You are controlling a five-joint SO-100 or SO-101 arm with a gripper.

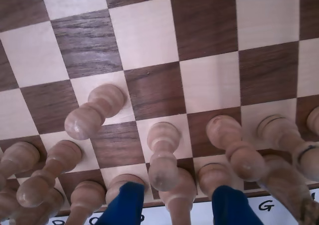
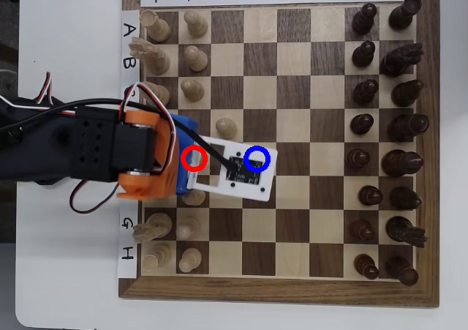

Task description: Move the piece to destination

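Blue hand (image 1: 177,205) open, low over pale pawns (image 1: 163,155)

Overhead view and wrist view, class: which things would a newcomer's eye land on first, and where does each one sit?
In the overhead view, the black and orange arm reaches in from the left over the chessboard, with a red ring and a blue ring drawn mid-board. One pale pawn stands a column ahead of its row. In the wrist view, the blue fingertips of the gripper sit at the bottom edge among pale pieces.
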